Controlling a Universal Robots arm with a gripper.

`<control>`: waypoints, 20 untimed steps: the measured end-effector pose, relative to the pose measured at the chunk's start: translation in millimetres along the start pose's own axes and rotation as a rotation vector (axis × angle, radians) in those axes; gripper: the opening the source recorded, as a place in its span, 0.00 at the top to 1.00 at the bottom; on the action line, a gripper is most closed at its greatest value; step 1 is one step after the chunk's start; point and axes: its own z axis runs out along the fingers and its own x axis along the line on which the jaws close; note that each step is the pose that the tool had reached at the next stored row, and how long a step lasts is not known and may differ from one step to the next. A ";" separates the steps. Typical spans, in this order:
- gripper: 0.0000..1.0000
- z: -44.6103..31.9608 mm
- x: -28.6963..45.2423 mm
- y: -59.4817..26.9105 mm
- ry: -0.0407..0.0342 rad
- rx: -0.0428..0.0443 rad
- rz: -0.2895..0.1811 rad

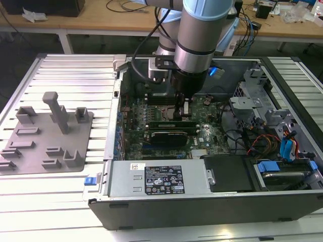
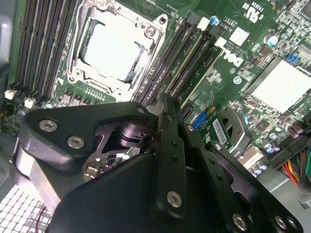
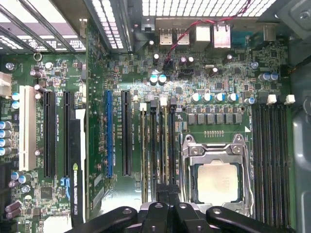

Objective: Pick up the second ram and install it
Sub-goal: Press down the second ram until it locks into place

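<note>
we see the gripper (image 1: pixel 184 107) closed just above the second ram (image 2: pixel 192 73), standing in its slot beside the processor socket (image 3: pixel 217 179). we judge uneven pressure could leave one end unseated.

Your arm (image 1: pixel 194 35) comes in from the far edge of the table and stands nearly vertical, its thick grey wrist section pointing straight down. A black bracket is clamped on the wrist's side toward the exterior view's left. Below the wrist, your hand (image 1: pixel 182 107) reaches down, its slim dark fingers pointing downward and standing close together. In the second wrist view your hand (image 2: pixel 163 104) shows as a black bolted frame whose arms converge to a narrow tip. In the first wrist view your hand (image 3: pixel 167 191) ends in two dark fingertips (image 3: pixel 162 194) side by side with only a thin gap between them.
</note>
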 end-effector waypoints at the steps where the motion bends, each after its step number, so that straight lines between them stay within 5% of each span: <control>1: 0.92 0.0 0.0 -1.2 -0.0001 0.0000 0.000; 13: 0.92 -1.0 -0.6 -24.5 0.0000 0.0000 0.000; 18: 0.92 -1.0 -1.0 -44.8 0.0001 -0.0001 0.000; 20: 0.92 -0.9 -1.0 -44.8 0.0000 0.0000 0.000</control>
